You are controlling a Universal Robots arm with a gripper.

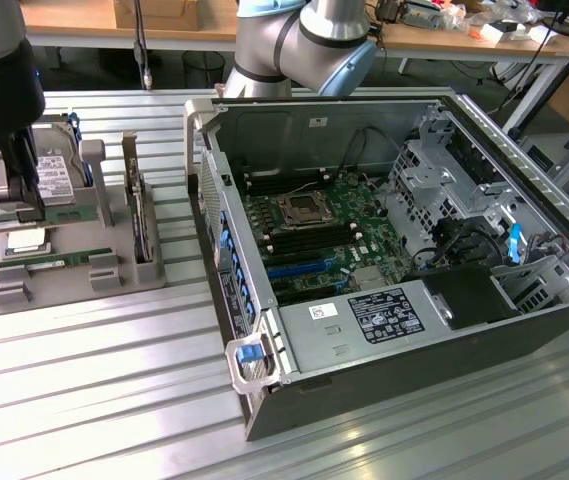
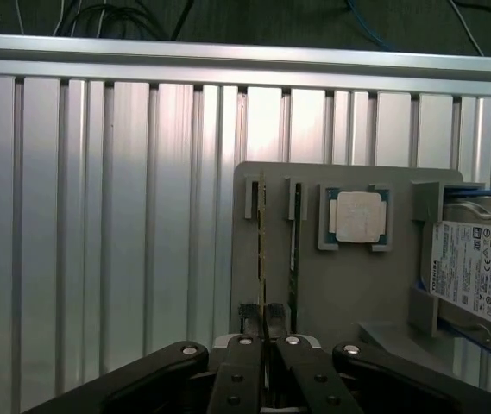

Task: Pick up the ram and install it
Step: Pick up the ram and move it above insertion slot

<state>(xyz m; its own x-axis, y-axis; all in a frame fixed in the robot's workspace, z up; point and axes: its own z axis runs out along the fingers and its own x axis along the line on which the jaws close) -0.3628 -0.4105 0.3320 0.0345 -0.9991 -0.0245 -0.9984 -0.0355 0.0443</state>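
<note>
The ram (image 2: pixel 262 250) is a thin green stick seen edge-on, running from the grey tray (image 2: pixel 349 285) in between my fingertips. My gripper (image 2: pixel 265 321) is shut on it. In the exterior view the gripper (image 1: pixel 14 212) hangs over the tray (image 1: pixel 74 290) at the exterior view's left, with the pale green ram (image 1: pixel 64 222) level in it and seemingly a little above the tray. A second, similar stick (image 1: pixel 49 262) lies in its slot beside it (image 2: pixel 295 250).
On the same tray sit a square silver processor (image 2: pixel 359 216) and a hard drive (image 2: pixel 469 263) with a white label. An open computer case (image 1: pixel 264 365) stands at the exterior view's right, its motherboard (image 1: pixel 324 230) exposed. Ribbed aluminium table all around.
</note>
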